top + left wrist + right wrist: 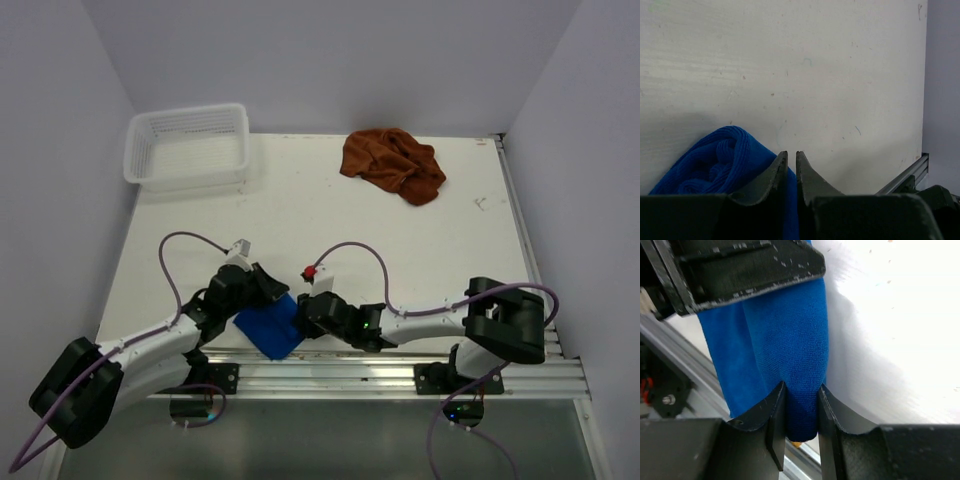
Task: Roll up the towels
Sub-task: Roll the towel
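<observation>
Blue towel (270, 330) is pinched by left claw (791, 156) and right claw (801, 389). It could be unrolled by uneven pulling.

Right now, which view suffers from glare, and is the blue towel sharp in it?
Right wrist: the table is washed out to white glare, yet the blue towel shows a sharp weave. Left wrist: even light, with the table's grain and specks clear. Top external: soft light, only faint shadows.
</observation>
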Motion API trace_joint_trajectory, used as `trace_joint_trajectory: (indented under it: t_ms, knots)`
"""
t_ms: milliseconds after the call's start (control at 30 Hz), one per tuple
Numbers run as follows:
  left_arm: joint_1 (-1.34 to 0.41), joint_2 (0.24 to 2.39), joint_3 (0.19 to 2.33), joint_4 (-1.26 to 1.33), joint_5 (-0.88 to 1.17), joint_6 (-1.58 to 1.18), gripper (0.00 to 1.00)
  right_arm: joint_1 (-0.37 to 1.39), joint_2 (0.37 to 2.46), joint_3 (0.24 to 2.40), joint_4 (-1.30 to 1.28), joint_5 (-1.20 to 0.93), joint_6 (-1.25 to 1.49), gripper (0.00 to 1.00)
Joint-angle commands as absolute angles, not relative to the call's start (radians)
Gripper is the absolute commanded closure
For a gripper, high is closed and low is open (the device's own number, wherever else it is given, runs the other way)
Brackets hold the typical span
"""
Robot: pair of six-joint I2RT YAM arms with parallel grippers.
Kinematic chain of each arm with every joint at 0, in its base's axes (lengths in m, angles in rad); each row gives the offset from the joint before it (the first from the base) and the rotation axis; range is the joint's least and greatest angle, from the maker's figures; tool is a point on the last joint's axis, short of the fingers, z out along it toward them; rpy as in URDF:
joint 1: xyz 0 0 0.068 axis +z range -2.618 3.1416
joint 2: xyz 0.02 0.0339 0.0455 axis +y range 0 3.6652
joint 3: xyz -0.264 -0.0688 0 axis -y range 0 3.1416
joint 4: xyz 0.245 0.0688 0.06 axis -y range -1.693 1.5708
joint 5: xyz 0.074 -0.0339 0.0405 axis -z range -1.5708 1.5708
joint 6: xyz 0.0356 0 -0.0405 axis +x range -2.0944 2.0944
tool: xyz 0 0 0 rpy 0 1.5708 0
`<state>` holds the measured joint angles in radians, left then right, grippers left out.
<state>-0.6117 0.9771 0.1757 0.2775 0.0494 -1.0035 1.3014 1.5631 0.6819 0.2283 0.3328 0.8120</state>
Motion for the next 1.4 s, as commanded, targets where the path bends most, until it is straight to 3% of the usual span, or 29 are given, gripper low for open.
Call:
trace_joint_trajectory:
  t_ms: [0,333,700,1033,1367]
  knots:
    - [-0.614,0.969,0.277,0.178,-0.025,-0.953,0.83,1.312,1.529,0.735,0.069,0.506,0.712,0.73]
    - [-0.614,1.011,0.362,0.207,-0.005,-0.960,0.83,1.439,1.588,0.839,-0.027,0.781,0.526,0.74]
    - [-0.617,1.029,0.338,0.256,0.061,-0.983,0.83,1.575,1.831,1.096,-0.282,1.084,0.509,0.72]
    - [-0.632,0.991,0.279,0.270,0.072,-1.014,0.84,1.649,1.989,1.264,-0.465,1.202,0.546,0.70]
    - [-0.664,0.993,0.152,0.301,0.054,-1.046,0.84,1.680,2.010,1.282,-0.491,1.181,0.551,0.60]
